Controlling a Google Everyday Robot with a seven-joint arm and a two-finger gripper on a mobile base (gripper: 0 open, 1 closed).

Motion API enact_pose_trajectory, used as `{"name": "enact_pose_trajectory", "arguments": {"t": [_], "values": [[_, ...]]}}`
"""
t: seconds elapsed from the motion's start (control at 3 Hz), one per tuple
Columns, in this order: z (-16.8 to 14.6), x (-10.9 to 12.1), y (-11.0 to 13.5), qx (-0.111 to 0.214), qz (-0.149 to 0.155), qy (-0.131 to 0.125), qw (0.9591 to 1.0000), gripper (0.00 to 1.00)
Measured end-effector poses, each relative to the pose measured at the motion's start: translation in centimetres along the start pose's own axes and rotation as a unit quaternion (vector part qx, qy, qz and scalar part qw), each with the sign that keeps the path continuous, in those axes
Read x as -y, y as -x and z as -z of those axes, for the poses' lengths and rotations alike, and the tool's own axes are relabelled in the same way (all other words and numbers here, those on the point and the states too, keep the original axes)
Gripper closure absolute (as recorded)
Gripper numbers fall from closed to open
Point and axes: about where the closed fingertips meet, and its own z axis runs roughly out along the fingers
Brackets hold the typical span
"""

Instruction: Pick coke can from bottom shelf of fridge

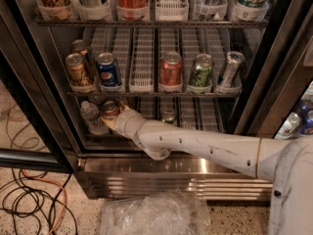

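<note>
The fridge [274, 77] stands open in the camera view. The coke can [110, 109], small and red with a silver top, stands upright at the left of the bottom shelf [195, 115]. My gripper [113, 119] is reached into that shelf at the end of the white arm and sits right against the can's lower front side. The wrist hides the can's lower part.
A clear water bottle [91, 116] stands just left of the coke can, and another small can [168, 114] stands deeper on the same shelf. The rack above holds several cans, among them a larger red one [171, 70] and a green one [201, 71]. Cables [34, 199] and a crumpled plastic bag [151, 214] lie on the floor.
</note>
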Motion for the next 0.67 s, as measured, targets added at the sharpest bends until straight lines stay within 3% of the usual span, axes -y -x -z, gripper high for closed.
{"name": "enact_pose_trajectory", "arguments": {"t": [0.67], "values": [[7.6,2.2,0.1,-0.044,-0.022,0.061,0.9969,1.00]]}}
